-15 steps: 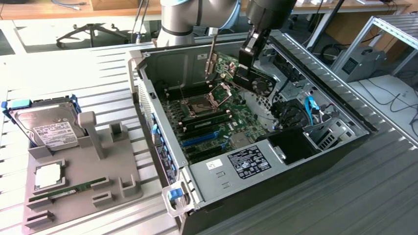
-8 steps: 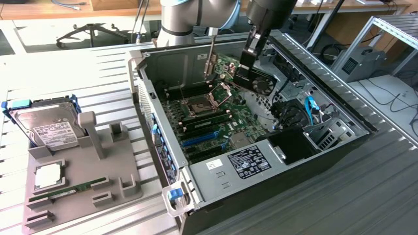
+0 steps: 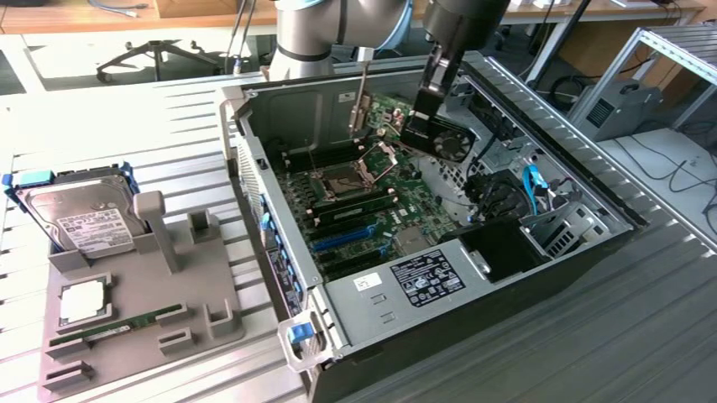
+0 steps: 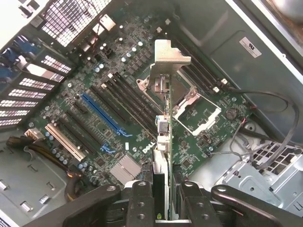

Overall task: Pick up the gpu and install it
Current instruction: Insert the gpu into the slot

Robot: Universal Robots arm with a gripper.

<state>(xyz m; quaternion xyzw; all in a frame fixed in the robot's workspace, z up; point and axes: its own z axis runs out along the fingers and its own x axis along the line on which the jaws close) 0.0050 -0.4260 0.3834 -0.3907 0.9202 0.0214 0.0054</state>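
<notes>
Arm poised over the open computer case; gripper pointing down, fingers clamped narrowly on the gpu, held edge-on above the motherboard.

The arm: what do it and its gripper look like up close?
The arm is built of round silver-grey tubes and thick joints. Its gripper is black, with blocky jaws studded with small round screws.
</notes>
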